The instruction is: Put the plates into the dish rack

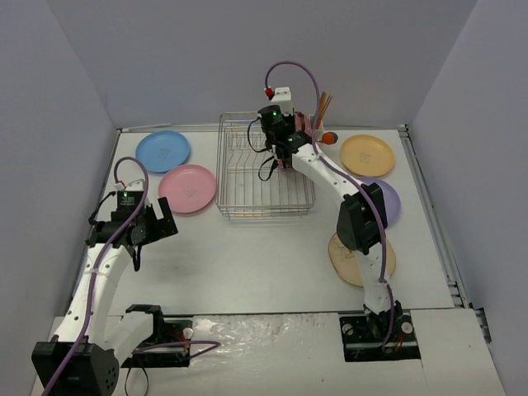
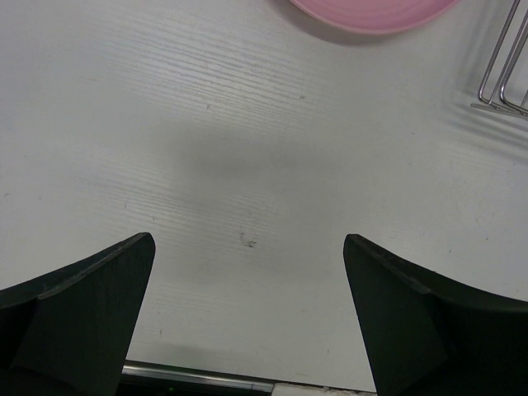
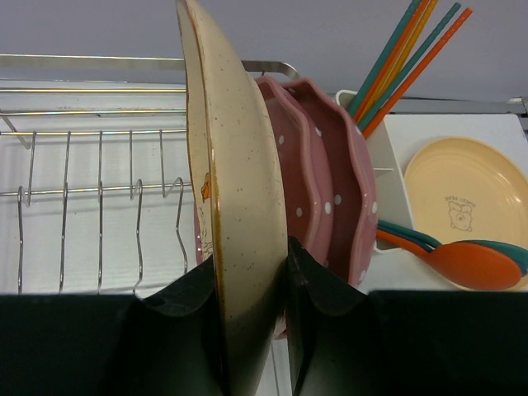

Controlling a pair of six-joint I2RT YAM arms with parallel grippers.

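- Clamping a beige speckled plate on edge, the right gripper is pinching its rim between both fingers, with the jaws narrowed to the plate's thickness.
- That plate is standing upright over the dish rack, just beside two scalloped dark-pink plates with white dots. Those two are sitting upright at the rack's right end. Whether the beige plate's lower edge is touching the wires cannot be told.
- A white utensil cup is hanging on the rack's right side and holding coloured sticks. An orange spoon is showing just below it.
- The left gripper is hovering over bare table with its jaws spread wide, gripping nothing.
- The pink plate is lying flat just left of the rack, with the blue plate behind it.
- The orange-yellow plate, the lavender plate and another beige plate are lying flat on the right. The last two are partly hidden under the right arm.
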